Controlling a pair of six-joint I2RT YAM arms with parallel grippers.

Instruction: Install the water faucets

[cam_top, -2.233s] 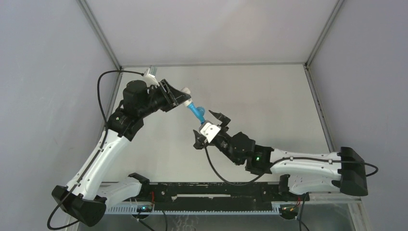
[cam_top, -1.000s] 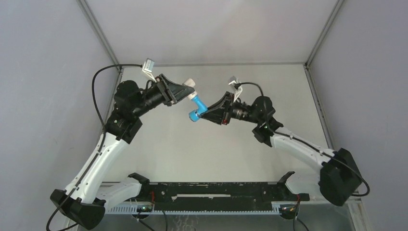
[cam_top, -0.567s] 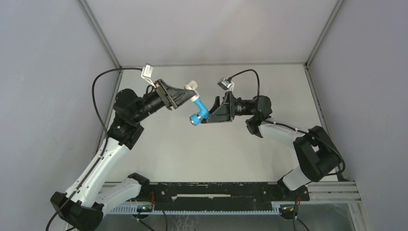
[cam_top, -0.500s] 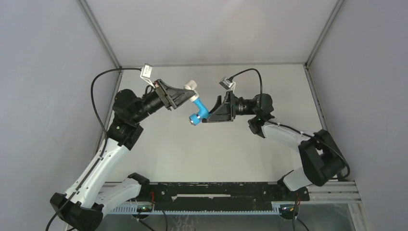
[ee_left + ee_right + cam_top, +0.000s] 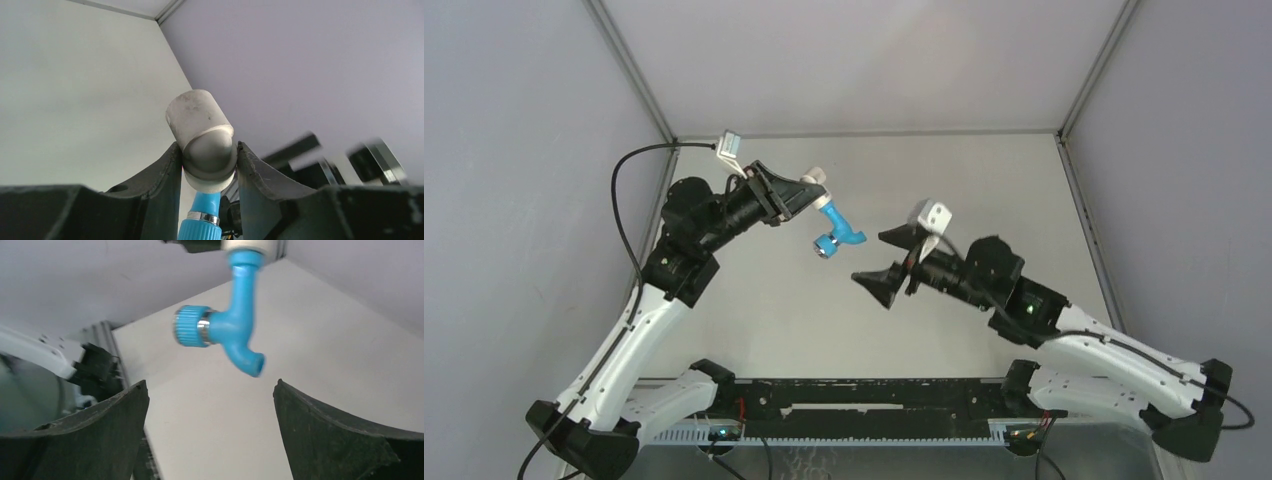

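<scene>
While the left tool [image 5: 802,194] is held above the tabletop [image 5: 984,190], its two fingers [image 5: 165,172] are clamped on opposite sides of a short white fitting [image 5: 201,125]. The fitting is cylindrical and tilted. Its upper end projects beyond the fingertips.

The water faucet [image 5: 834,231] is bright blue and hangs in the air from the lower end of the white fitting, clear of the tabletop. In the left wrist view, part of its stem shows below the fitting, with the ribbed blue cap and its metal band. In the right wrist view, the stem runs up into the fitting at the top edge of the frame. A ribbed blue cap with a metal band sits on the left of the body, and a short curved spout points down and to the right.

The right tool [image 5: 880,259] is positioned to the right of the faucet and slightly nearer the arm bases, facing it. Its fingers [image 5: 115,425] are spread wide apart and hold nothing. There is a visible gap between the right tool and the faucet, so the two do not touch.

The background of the left wrist view shows dark arm parts, but these are too blurred to identify.
</scene>
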